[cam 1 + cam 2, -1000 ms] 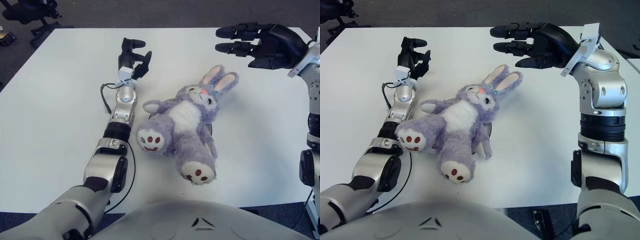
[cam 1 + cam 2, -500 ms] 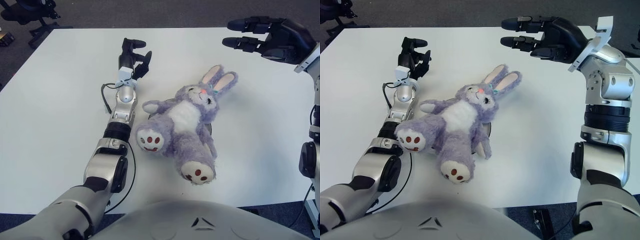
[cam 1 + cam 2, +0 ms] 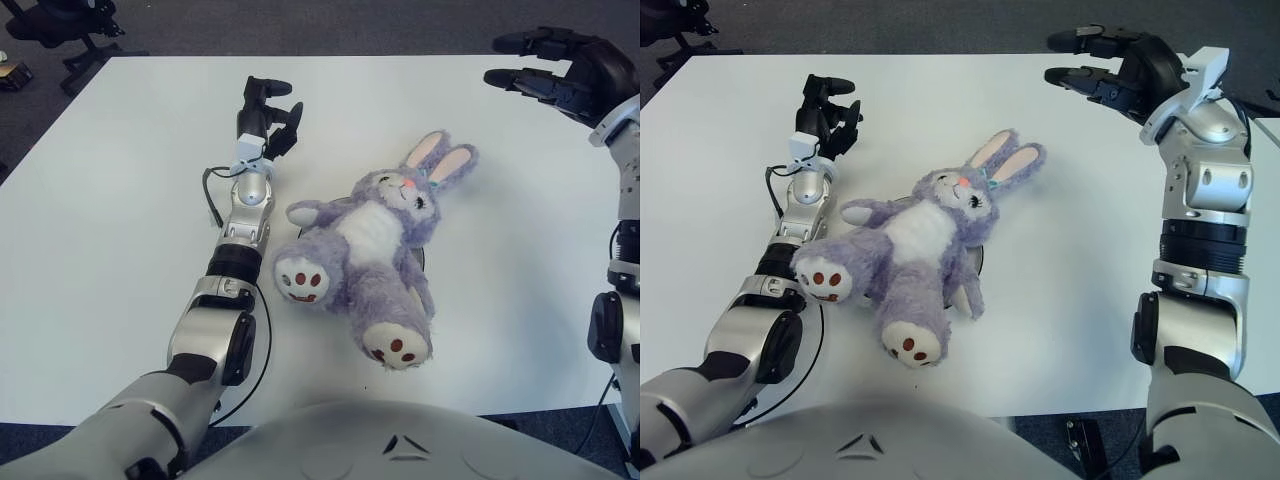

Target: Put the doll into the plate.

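Right robot hand: pulled back toward the far right corner of the worktop versus a second ago; before, it hung closer to the doll's ears, now well apart from them.
Right hand state: fingers spread, released, grasping nothing, raised over the worktop.
Left robot hand: same spot as a second ago, arm stretched out along the worktop, up and to the left of the doll.
Left hand state: fingers loosely apart, holding nothing.
Doll: purple plush rabbit, on its back, unchanged since the earlier frames. Sits between the two robot hands, nearer the left one; ears point toward the right robot hand, feet point back toward the robot's body.
Doll contact: one plush arm reaches toward the left forearm, just beside it; can't tell if they touch.
Plate: only a dark sliver shows under the doll's right side, on the right robot hand's side of the body. Rest of it hidden by the plush.
Doll vs plate: doll lies over the plate, covering almost all of it.
Cable: black loop on the worktop beside the left forearm.
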